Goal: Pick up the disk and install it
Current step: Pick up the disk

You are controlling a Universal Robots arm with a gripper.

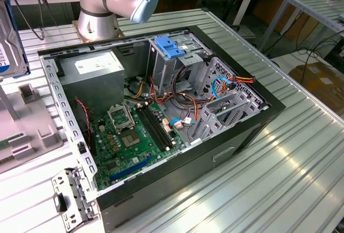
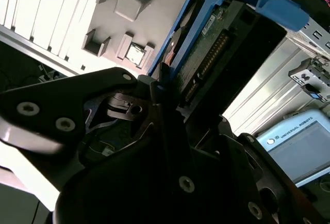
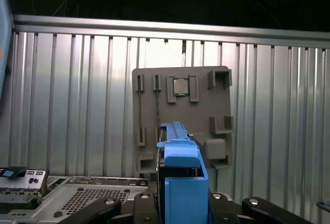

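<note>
gripper (image 3: 181, 203) has its jaws clamped on the disk (image 3: 180, 154), holding it on edge in the air over the grey fixture plate (image 3: 180, 110) that sits on the ribbed metal surface (image 3: 67, 90), to the exterior view's left of the open pc case (image 1: 161, 115)

Bright light, perhaps from overhead, glare on the ribbed table (image 1: 301, 152), second wrist view's foreground in deep shadow

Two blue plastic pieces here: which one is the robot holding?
The blue carrier frame clipped round the disk, in the gripper; the other, a blue bracket, tops the drive cage.
</note>
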